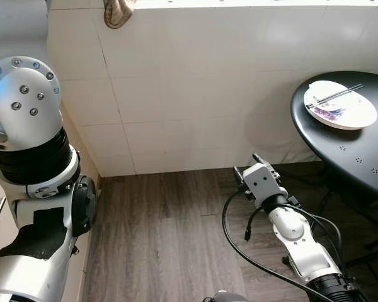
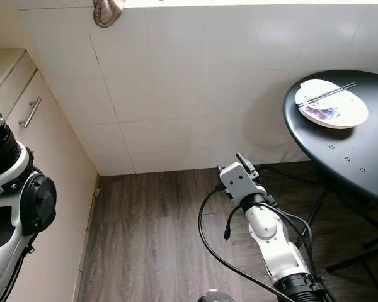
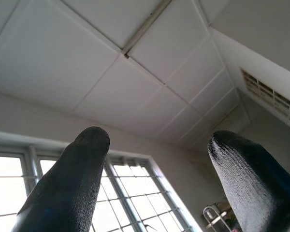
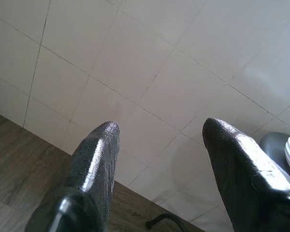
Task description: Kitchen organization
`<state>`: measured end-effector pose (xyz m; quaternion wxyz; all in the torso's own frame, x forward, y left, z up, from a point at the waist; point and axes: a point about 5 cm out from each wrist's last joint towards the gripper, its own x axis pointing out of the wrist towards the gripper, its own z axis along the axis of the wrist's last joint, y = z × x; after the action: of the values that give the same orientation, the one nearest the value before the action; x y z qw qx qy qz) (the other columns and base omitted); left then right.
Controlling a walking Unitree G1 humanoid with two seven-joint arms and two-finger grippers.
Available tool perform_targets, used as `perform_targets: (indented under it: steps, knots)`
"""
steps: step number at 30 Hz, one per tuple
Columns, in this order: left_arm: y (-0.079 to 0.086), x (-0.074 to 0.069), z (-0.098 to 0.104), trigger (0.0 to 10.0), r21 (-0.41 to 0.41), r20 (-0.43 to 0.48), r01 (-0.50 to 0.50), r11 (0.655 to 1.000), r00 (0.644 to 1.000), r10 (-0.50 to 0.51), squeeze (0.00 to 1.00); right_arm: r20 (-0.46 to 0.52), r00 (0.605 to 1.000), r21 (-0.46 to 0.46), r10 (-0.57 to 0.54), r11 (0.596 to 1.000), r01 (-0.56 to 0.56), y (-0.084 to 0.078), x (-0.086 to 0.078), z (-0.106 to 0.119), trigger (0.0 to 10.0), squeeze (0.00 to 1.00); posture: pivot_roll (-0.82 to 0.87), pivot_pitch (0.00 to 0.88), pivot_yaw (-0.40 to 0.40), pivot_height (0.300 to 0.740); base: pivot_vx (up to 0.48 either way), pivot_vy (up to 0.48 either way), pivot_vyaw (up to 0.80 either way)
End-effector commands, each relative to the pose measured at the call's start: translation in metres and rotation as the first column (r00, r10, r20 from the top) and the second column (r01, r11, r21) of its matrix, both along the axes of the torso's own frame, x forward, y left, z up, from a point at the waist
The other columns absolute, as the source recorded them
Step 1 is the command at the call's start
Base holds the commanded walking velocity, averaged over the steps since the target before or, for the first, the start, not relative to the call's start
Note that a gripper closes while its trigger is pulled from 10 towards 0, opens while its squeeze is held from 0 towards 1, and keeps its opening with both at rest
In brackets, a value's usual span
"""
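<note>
A: Largest hazard?

B: The round black table (image 1: 365,157) stands to the robot's right; a careless swing of the right arm could strike its edge.

A: The load?

B: A white plate (image 1: 340,105) rests on it, chopsticks (image 1: 335,95) laid loose across; a tilt would roll them off.

A: Grippers?

B: Right gripper (image 4: 159,145) low facing the tiled wall (image 1: 195,94), left gripper (image 3: 154,159) pointing at the ceiling; both spread wide, empty.

1. The round black table (image 1: 359,157) is cut off by the picture's right edge.
2. A cloth (image 1: 118,11) hanging at the wall's top is cropped by the upper edge.
3. The plate (image 1: 340,104) near the table's far edge holds purple smears too small to identify.
</note>
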<state>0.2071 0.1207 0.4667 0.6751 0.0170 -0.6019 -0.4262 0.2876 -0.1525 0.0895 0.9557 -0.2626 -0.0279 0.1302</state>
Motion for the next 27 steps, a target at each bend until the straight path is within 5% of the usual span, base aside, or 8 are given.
perform_targets:
  steps: [1,14,16,18,20,23,24,27]
  knots:
    - [0.009,0.015,-0.008,10.0,-0.027,-0.081,-0.056,0.998,0.995,0.054,0.0,0.004,1.0,-0.007,0.008,1.0,-0.008,0.0,-0.002,0.001,10.0,0.0,-0.18,0.045,-0.027,0.74,0.0,0.0,0.0]
    - [0.008,0.07,-0.127,10.0,0.114,-0.533,-0.233,0.966,0.806,0.257,0.0,0.008,1.0,-0.002,0.005,1.0,-0.005,0.001,0.0,0.003,10.0,0.0,-0.18,0.041,-0.01,0.74,0.0,0.0,0.0]
    - [0.012,0.083,-0.168,10.0,0.213,-0.62,-0.291,0.933,0.697,0.359,0.0,0.015,1.0,0.002,0.005,1.0,-0.005,0.002,0.0,0.004,10.0,0.0,-0.18,0.04,0.002,0.74,0.0,0.0,0.0]
    - [0.022,0.091,-0.231,10.0,0.379,-0.7,-0.349,0.857,0.497,0.512,0.0,0.027,1.0,0.012,-0.003,1.0,0.003,0.002,0.0,0.005,10.0,0.0,-0.17,0.034,0.012,0.74,0.0,0.0,0.0]
    - [0.028,0.09,-0.263,10.0,0.454,-0.727,-0.353,0.818,0.385,0.569,0.0,0.032,0.999,0.014,-0.007,1.0,0.006,0.002,0.0,0.006,10.0,0.0,-0.17,0.035,0.014,0.74,0.0,0.0,0.0]
    - [0.033,0.086,-0.284,10.0,0.494,-0.744,-0.355,0.794,0.3,0.597,0.0,0.035,0.999,0.014,-0.008,1.0,0.007,0.002,0.0,0.006,10.0,0.0,-0.17,0.036,0.015,0.74,0.0,0.0,0.0]
    - [0.038,0.078,-0.305,10.0,0.541,-0.743,-0.352,0.764,0.224,0.63,0.0,0.04,0.999,0.013,-0.008,1.0,0.007,0.002,0.0,0.007,10.0,0.0,-0.17,0.036,0.015,0.74,0.0,0.0,0.0]
    - [0.04,0.068,-0.32,10.0,0.559,-0.743,-0.359,0.748,0.182,0.643,0.0,0.043,0.999,0.013,-0.009,1.0,0.008,0.002,0.0,0.007,10.0,0.0,-0.17,0.036,0.015,0.74,0.0,0.0,0.0]
